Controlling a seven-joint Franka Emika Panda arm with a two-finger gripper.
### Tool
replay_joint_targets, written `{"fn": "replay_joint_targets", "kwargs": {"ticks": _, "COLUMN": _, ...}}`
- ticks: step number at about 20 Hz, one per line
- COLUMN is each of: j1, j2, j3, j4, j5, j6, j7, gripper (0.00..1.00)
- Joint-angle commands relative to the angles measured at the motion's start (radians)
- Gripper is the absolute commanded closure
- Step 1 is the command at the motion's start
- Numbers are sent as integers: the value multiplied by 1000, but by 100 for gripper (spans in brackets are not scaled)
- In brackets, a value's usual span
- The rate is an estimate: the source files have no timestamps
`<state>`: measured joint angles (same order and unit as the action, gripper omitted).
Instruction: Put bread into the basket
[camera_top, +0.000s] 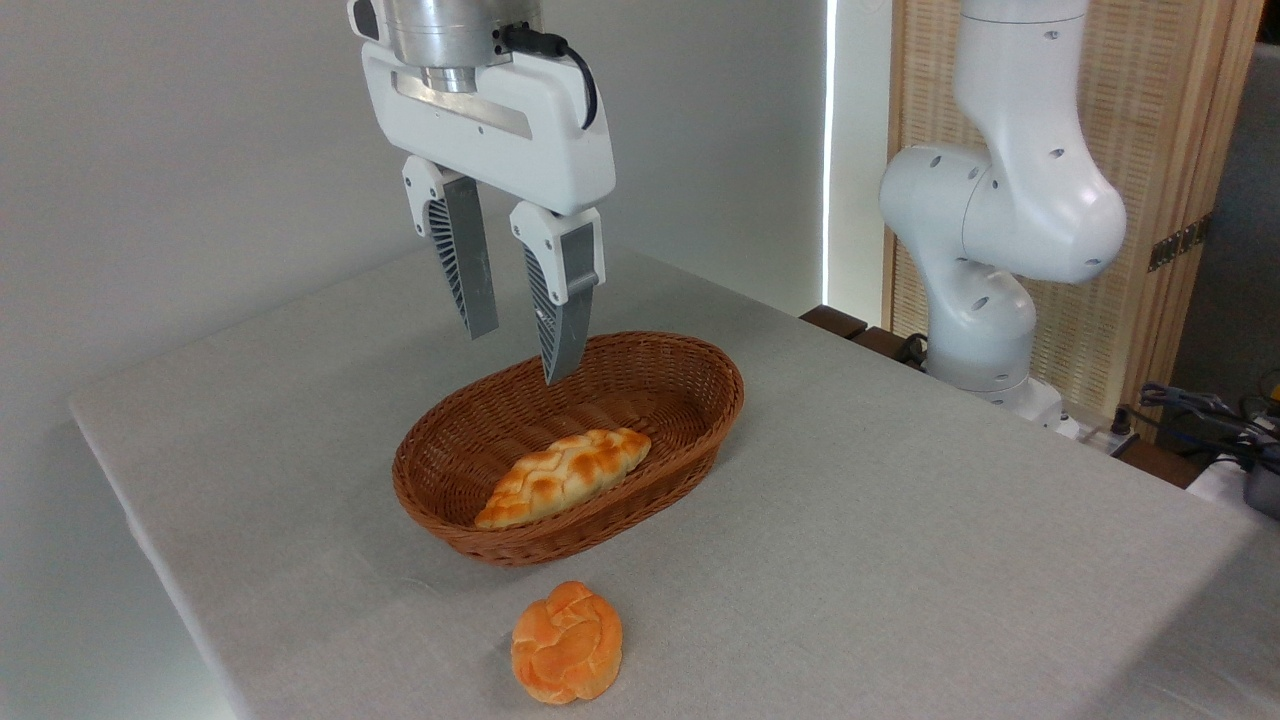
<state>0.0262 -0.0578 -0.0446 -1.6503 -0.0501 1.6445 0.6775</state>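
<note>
Gripper hangs spread and empty above the basket, bread lying inside, so the drop-off looks done.

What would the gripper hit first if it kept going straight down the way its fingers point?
Probably the basket: the open, empty gripper hangs over its near side, so the woven floor or rim comes first. The bread lies close by, likely just clear, though depth is uncertain.
</note>
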Motion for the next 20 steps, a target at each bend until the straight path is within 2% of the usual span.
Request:
{"fn": "replay_joint_targets", "kwargs": {"ticks": 1, "j1": 6, "j2": 12, "j3": 3, "j4": 29, "j5": -10, "j6": -35, "j7": -21, "gripper": 0}}
{"fn": "replay_joint_targets", "kwargs": {"ticks": 6, "j1": 5, "j2": 12, "j3": 5, "j4": 29, "j5": -8, "j6": -34, "j7": -9, "gripper": 0}}
{"fn": "replay_joint_targets", "kwargs": {"ticks": 9, "j1": 0, "j2": 10, "j3": 5, "j4": 29, "j5": 16, "j6": -35, "j7": 16, "gripper": 0}}
{"fn": "replay_joint_targets", "kwargs": {"ticks": 20, "j1": 0, "j2": 10, "j3": 6, "j4": 29, "j5": 16, "j6": -35, "j7": 120, "gripper": 0}}
